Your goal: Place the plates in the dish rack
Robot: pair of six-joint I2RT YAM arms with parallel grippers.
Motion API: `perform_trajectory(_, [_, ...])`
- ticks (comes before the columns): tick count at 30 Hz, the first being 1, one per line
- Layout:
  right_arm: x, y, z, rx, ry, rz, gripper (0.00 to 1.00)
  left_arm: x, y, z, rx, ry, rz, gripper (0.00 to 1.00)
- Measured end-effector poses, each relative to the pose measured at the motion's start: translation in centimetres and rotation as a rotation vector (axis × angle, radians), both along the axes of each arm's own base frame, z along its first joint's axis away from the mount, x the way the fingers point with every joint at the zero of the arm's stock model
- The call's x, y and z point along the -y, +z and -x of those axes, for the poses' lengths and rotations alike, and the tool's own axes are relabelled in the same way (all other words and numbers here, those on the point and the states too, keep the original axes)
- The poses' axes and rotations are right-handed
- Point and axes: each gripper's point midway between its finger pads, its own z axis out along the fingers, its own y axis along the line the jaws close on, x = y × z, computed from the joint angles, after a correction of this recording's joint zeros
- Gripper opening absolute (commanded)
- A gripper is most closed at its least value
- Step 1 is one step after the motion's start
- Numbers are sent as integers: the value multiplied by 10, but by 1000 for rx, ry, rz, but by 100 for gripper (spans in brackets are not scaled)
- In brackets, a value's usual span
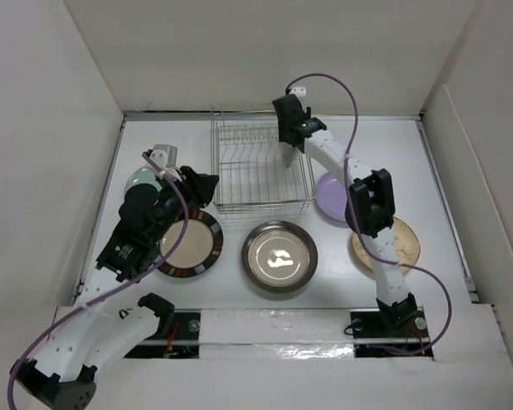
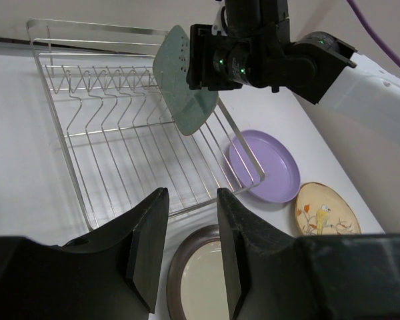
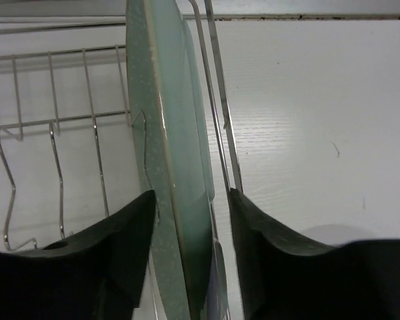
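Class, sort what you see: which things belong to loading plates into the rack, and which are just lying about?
Job in hand: dish rack; mint plate standing in it; lavender plate; floral plate; brown-rimmed cream plate; dark-rimmed pale plate; small green plate.
Lying about: nothing loose shows; only the table and white walls.

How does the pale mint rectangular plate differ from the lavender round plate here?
The pale mint rectangular plate stands on edge in the silver chrome-wire dish rack; the lavender round plate lies flat beside the rack. The mint one is straight-sided, the lavender one circular. Both are bare.
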Motion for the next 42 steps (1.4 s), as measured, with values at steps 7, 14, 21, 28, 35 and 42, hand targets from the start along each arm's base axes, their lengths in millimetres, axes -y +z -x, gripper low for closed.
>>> perform_trajectory(7, [1,59,9,94,8,-76,80,0,0,0,0,0,0,32])
perform_trajectory(14, [50,141,67,273,23,-265,0,0,0,0,1,-2,1,16])
perform_trajectory(21, [197,53,160,249,-206,-393,27,1,3,1,13,-8,-1,0])
perform_trajectory(28, [275,-54,204,40,-419,-465,53,2,4,3,17,-19,-1,15])
perform_trajectory(35, [253,-103,195,-99,-326,-624,53,3,6,6,25,-26,1,20])
perform_trajectory(42, [233,-123,187,-157,-260,-722,43,3,6,6,27,-25,0,21])
